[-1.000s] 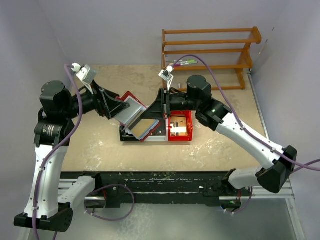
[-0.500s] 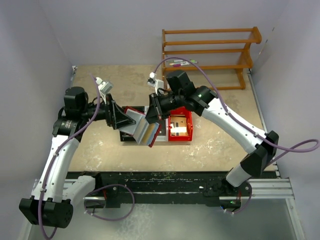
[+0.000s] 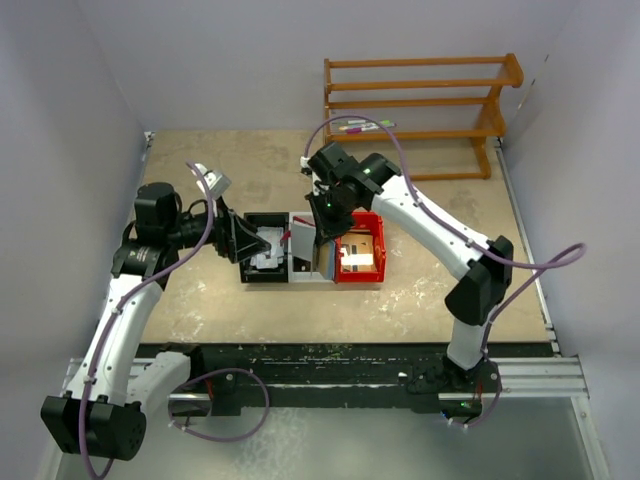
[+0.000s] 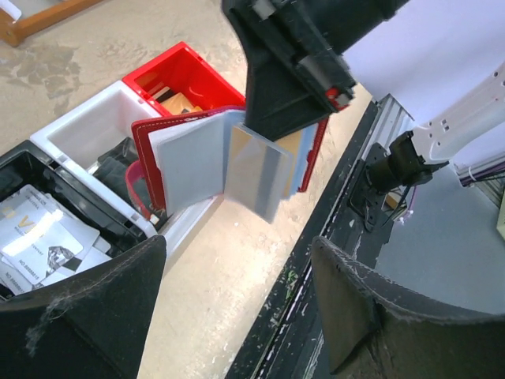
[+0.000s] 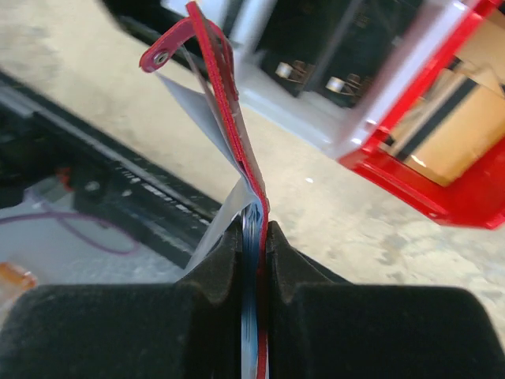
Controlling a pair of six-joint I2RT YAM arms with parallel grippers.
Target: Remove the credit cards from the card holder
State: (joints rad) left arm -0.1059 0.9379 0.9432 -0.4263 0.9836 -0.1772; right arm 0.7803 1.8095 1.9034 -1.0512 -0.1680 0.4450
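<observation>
Hanging card holder, clamped in right pincer

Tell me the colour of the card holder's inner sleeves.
The sleeves are blue-grey; the left wrist view shows them best.

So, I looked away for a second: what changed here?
The right gripper carried the card holder rightward, from spread over the black bin to hanging above the white bin. The left gripper swung in over the black bin, open and empty. Right grip and bins unchanged.
</observation>
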